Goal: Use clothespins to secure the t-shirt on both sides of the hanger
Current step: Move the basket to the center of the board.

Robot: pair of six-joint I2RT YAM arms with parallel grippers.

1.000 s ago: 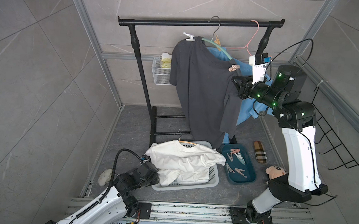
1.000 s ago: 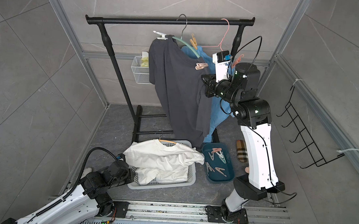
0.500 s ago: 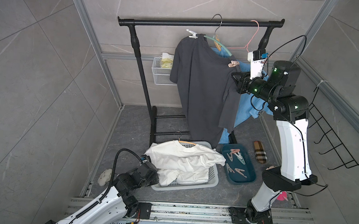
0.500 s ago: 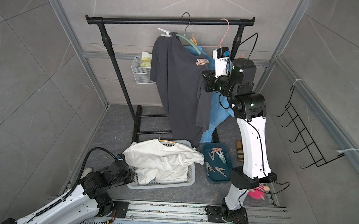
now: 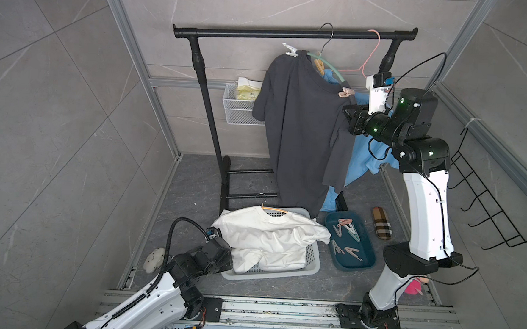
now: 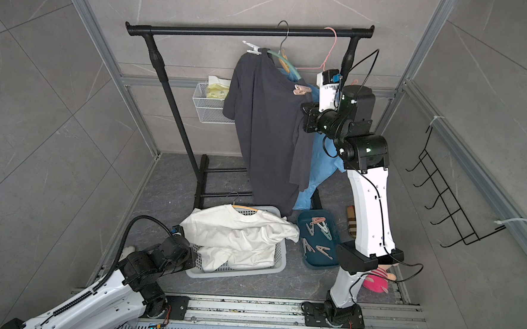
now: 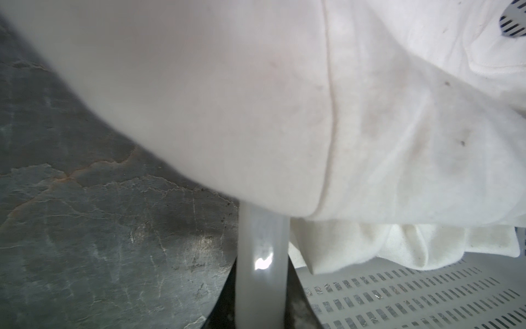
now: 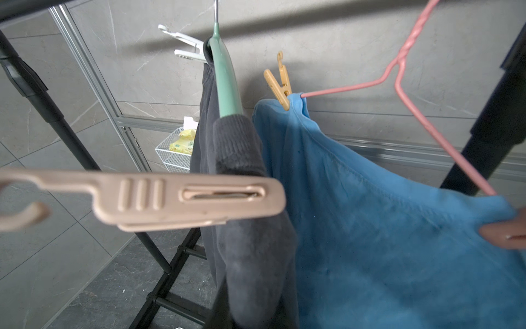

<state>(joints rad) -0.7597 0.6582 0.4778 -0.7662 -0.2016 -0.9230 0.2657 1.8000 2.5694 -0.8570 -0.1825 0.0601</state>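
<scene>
Beside rack [image 5: 293, 35], right jaws closed, raised, clothespin [image 5: 346, 93] still clipped (left jaws grip basket [image 5: 281, 274])

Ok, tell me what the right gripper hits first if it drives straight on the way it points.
Most likely the dark t-shirt, at the shoulder by the tan clothespin clipped there; the right gripper points at it. Depth is unclear; it may be touching.

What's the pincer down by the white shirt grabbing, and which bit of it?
The left pincer looks clamped on the laundry basket. It grips the rim at the corner beside the arm, tucked under the white t-shirt.
</scene>
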